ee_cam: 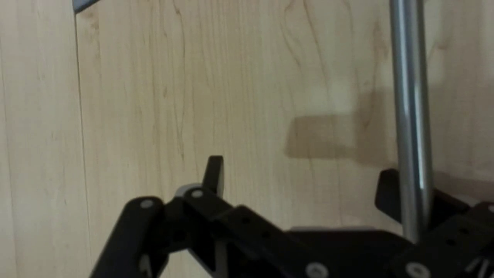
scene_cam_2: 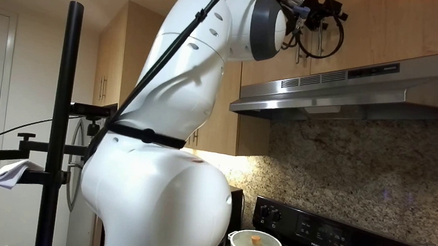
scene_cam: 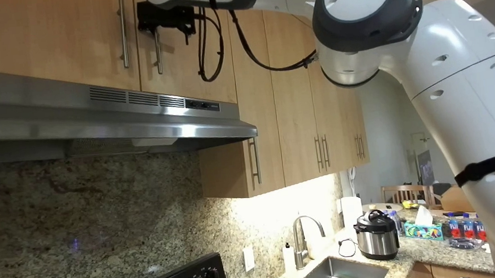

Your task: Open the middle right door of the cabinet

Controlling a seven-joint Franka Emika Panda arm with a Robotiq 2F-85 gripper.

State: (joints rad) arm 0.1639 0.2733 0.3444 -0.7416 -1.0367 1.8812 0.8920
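While the middle right door (scene_cam: 185,72) looks closed above the range hood (scene_cam: 138,119), the end effector (ee_cam: 301,172) has its fingers (ee_cam: 213,177) spread, one behind the bar handle (ee_cam: 411,116), so imo reaching's done but the whole swing-open's left.

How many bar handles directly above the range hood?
2: the right handle, on the middle right door and partly hidden by the gripper; the left handle, on its twin door. Fully hidden ones can't be ruled out.
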